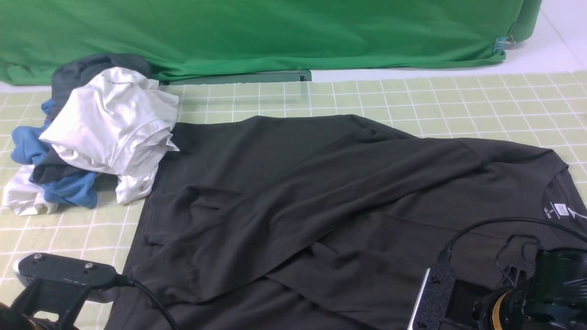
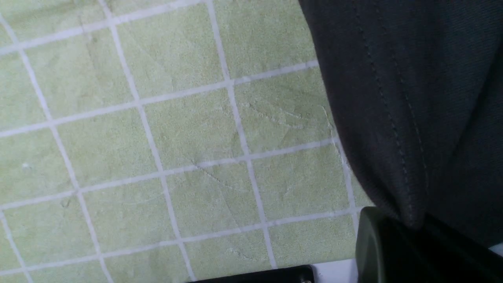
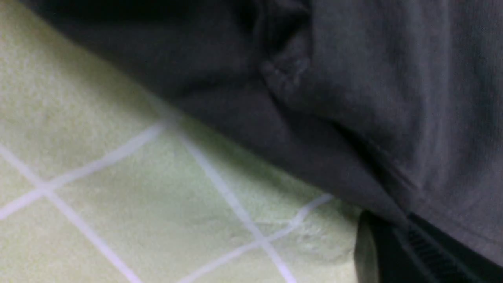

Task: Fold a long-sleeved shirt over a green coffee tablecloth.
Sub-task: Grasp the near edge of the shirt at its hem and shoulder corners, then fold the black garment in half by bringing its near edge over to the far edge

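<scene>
The long-sleeved shirt [image 1: 321, 206] lies spread on the green coffee tablecloth [image 1: 458, 101], sleeves crossed over its body; soft and limp, it is best pinched along its hem. Each end effector [image 2: 416, 232] is clenched on its near edge

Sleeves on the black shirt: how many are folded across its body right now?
2. One sleeve runs diagonally across the long-sleeved shirt; the other sleeve crosses beneath it, nearer the robot. Its far end is hidden.
</scene>
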Controlling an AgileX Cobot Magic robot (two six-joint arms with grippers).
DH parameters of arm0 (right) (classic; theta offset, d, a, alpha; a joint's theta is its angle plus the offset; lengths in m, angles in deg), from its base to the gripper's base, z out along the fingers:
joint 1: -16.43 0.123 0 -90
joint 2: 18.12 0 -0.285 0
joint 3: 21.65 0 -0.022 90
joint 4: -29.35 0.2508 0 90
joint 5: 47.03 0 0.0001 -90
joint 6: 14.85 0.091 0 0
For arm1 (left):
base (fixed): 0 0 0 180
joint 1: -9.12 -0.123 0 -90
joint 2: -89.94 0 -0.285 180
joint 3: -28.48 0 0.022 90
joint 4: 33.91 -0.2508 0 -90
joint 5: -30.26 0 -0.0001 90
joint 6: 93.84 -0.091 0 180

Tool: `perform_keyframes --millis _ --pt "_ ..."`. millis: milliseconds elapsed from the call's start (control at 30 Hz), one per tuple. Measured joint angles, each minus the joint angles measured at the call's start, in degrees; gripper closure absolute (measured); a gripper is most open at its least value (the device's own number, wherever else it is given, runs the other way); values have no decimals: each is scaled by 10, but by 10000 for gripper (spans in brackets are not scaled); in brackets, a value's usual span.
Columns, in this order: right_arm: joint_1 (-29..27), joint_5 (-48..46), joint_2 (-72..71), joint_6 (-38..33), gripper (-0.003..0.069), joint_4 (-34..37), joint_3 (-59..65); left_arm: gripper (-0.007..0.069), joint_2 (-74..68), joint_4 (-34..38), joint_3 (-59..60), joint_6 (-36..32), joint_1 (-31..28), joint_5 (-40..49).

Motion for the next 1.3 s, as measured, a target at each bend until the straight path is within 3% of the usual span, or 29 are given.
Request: perform_keyframes --millis 300,600,967,1200,1300 --pt "0 -51 -92 0 639 39 3 610 32 10 0 0 0 15" --pt "-1 -145 -175 -49 639 137 3 610 65 58 0 21 0 25" --pt "-2 -170 -243 -49 647 68 -37 610 34 -71 -112 110 -1 -2" --pt "-23 -169 -218 -51 647 28 -95 610 -53 -107 -175 111 -10 -42" --pt "-65 -166 -195 -74 648 27 -129 610 -111 -92 -210 78 -67 -77"
